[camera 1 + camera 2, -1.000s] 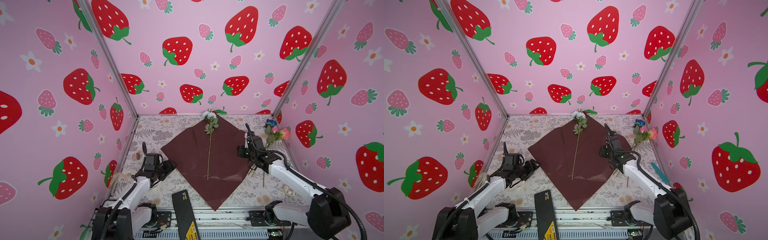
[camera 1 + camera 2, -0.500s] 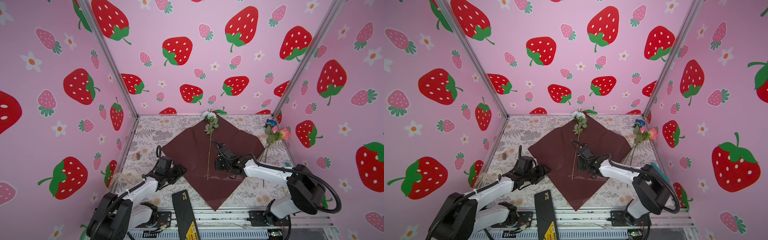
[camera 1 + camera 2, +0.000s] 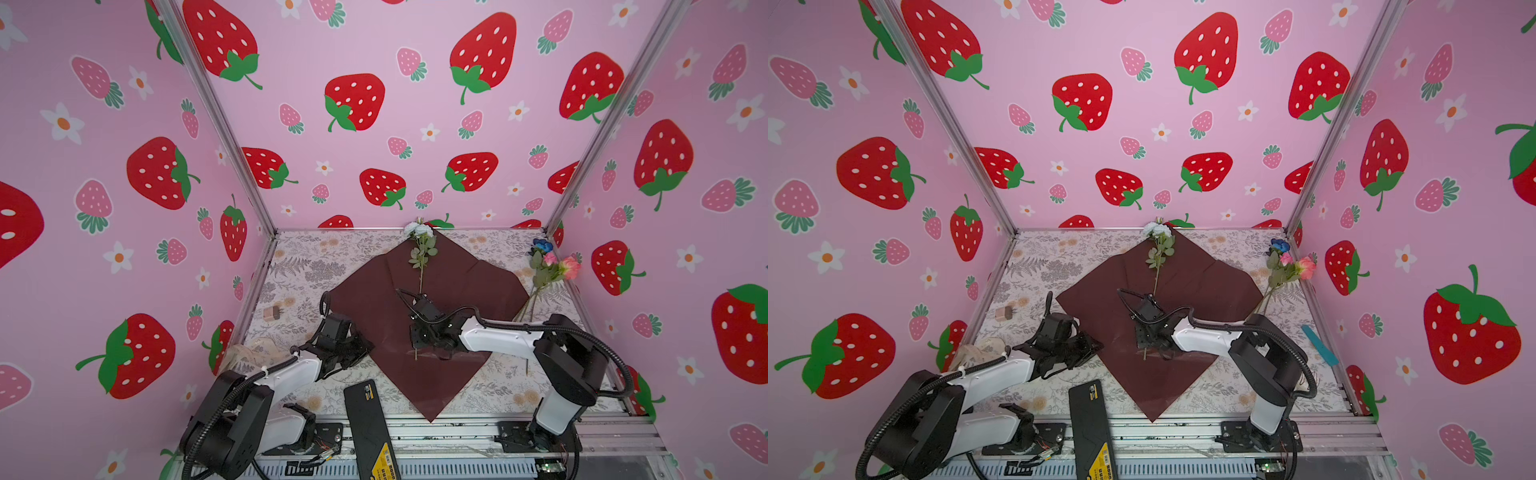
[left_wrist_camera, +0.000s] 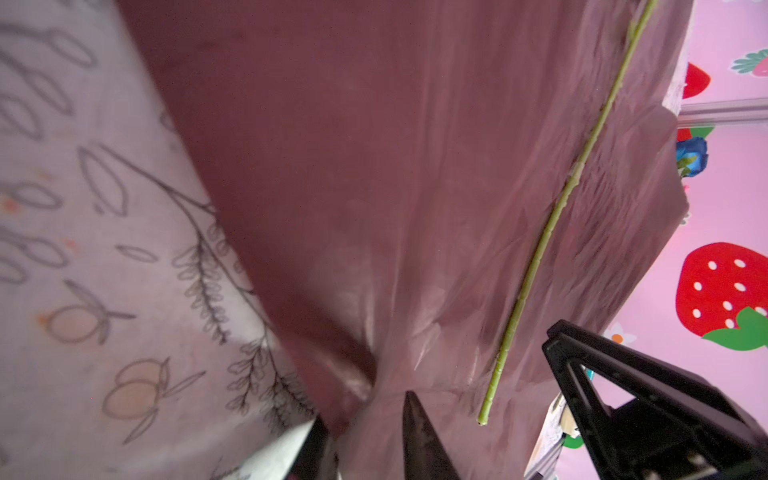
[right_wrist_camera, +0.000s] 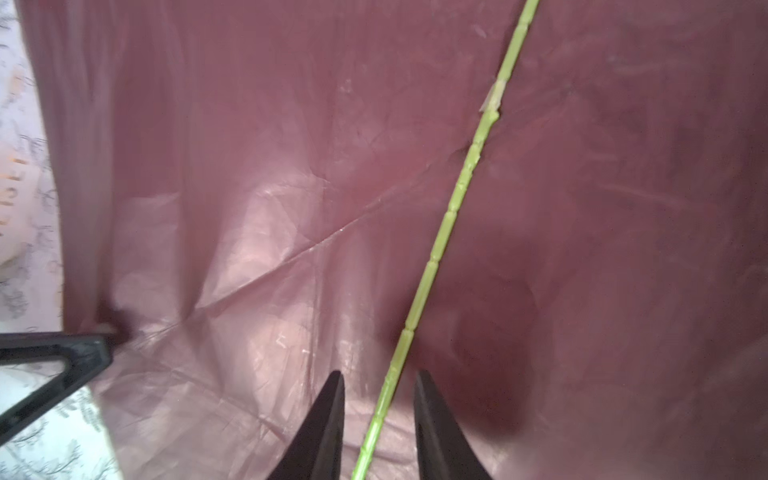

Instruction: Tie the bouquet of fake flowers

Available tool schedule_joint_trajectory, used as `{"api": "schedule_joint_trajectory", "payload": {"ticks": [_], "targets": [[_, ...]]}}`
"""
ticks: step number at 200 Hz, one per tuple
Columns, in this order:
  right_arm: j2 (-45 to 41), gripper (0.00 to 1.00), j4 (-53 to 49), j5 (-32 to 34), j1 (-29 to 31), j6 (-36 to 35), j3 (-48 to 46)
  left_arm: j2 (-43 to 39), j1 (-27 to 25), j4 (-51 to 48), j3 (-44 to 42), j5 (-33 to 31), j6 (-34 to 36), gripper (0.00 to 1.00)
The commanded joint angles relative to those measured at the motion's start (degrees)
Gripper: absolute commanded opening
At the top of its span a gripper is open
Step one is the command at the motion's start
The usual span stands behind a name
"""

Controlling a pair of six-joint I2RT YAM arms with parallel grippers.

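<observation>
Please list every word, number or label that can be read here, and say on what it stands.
Yellow label on the flat black bar at the front edge: print too small to read.
Orange letter-like marks on the pale strip in the right wrist view: too blurred to read.
No other text shows.

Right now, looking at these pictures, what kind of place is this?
Probably a staged robot test booth: strawberry-print panels on metal posts enclose a cloth-covered table, and the left arm and right arm stand on a rail at its front.
</observation>
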Motion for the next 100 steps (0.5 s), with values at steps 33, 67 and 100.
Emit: {"api": "schedule_joint_trajectory", "payload": {"ticks": [33, 67, 100], "targets": [[3.7, 0.29, -3.2, 2.6, 0.3, 2.1, 2.8, -1.6, -0.5, -4.4, 0.5, 0.0, 1.4, 0.07], [4.4, 0.24, -3.2, 2.7, 0.5, 2.7, 2.8, -3.4, -0.6, -7.9, 0.7, 0.1, 2.5, 0.0], [4.7, 0.2, -2.5, 2.7, 0.5, 3.3, 2.8, -6.1, -0.7, -11.4, 0.5, 0.1, 3.2, 0.0]]}}
